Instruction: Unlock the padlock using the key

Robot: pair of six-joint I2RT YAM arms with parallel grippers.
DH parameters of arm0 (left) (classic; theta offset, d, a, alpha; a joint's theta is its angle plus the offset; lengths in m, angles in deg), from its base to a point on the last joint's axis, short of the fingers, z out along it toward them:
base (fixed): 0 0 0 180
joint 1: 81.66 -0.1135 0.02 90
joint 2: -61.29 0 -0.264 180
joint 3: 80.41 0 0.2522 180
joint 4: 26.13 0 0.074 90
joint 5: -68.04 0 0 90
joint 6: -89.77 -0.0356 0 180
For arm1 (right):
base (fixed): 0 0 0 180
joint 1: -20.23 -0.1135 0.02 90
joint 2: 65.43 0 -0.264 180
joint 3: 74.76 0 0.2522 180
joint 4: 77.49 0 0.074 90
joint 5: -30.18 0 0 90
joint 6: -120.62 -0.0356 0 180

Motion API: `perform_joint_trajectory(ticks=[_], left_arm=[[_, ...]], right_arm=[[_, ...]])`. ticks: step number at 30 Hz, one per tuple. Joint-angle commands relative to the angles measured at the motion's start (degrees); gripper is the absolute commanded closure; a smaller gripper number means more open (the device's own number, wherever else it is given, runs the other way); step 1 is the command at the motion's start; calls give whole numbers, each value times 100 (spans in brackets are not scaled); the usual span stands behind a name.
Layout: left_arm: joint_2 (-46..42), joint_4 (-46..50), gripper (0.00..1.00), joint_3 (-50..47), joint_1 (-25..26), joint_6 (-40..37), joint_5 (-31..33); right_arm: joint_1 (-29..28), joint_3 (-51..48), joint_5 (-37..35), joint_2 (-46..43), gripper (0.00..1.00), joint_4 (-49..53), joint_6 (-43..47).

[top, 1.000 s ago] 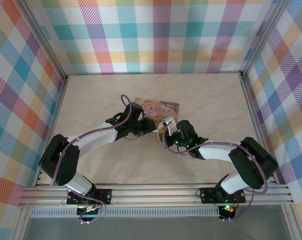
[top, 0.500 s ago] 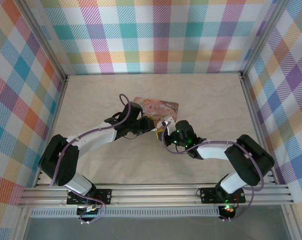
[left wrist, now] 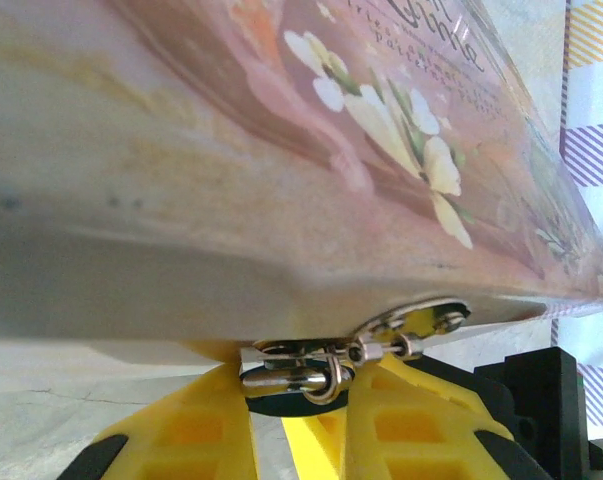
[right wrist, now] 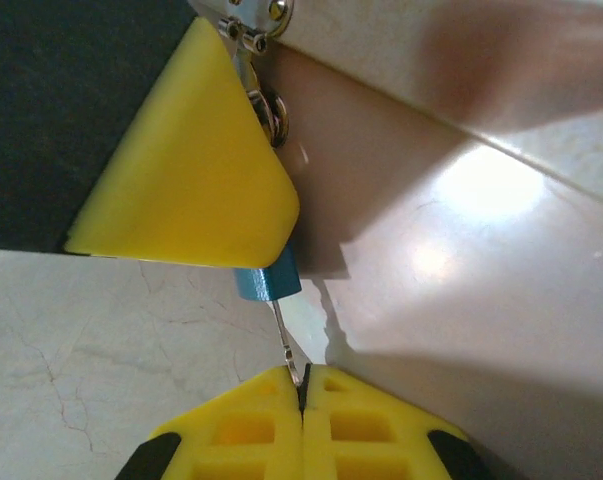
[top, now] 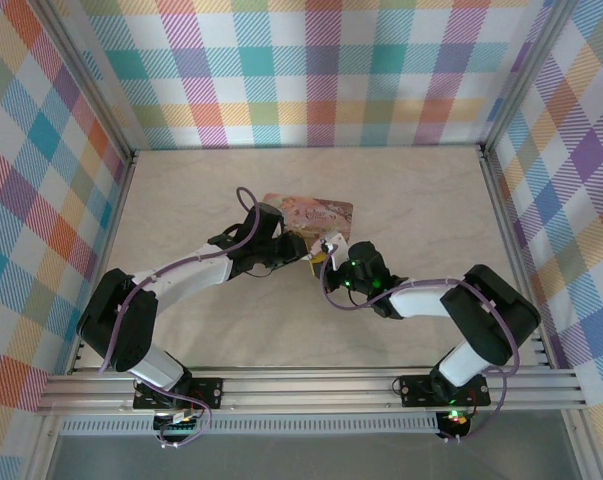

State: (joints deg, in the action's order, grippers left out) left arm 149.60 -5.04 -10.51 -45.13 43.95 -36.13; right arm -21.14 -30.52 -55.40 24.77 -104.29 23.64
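The tiny blue padlock (right wrist: 266, 282) hangs from the hasp (left wrist: 411, 322) on the front of a pink flowered tin (top: 316, 212). Its silvery shackle (left wrist: 286, 378) runs through the hasp's loop. My left gripper (left wrist: 301, 420) is shut on the padlock, one yellow finger (right wrist: 196, 170) covering most of the blue body. The thin metal key (right wrist: 289, 345) sticks into the bottom of the padlock. My right gripper (right wrist: 303, 385) is shut on the key's other end. In the top view the two grippers (top: 306, 253) (top: 333, 255) meet tip to tip at the tin's near edge.
The tin (right wrist: 431, 200) lies on a pale marbled table (top: 401, 190), close against both grippers. Checked walls close off the back and both sides. An aluminium rail (top: 311, 385) carrying the arm bases runs along the near edge.
The right arm has drifted a little to the left, and the tin has slid slightly left and away. Both grips are unchanged.
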Motion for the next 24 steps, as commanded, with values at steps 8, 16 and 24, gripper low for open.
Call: perform_joint_trajectory(ticks=[8, 16, 24], left_arm=[[-169, -114, 92, 54, 55, 42, -323], [-174, -144, 92, 13, 53, 46, -331], [-139, -165, 92, -12, 60, 16, -340]], right_arm=[[14, 226, 240, -20, 100, -563, -176], [223, 239, 725, -20, 100, -534, -417], [230, 471, 917, 49, 100, -575, -394]])
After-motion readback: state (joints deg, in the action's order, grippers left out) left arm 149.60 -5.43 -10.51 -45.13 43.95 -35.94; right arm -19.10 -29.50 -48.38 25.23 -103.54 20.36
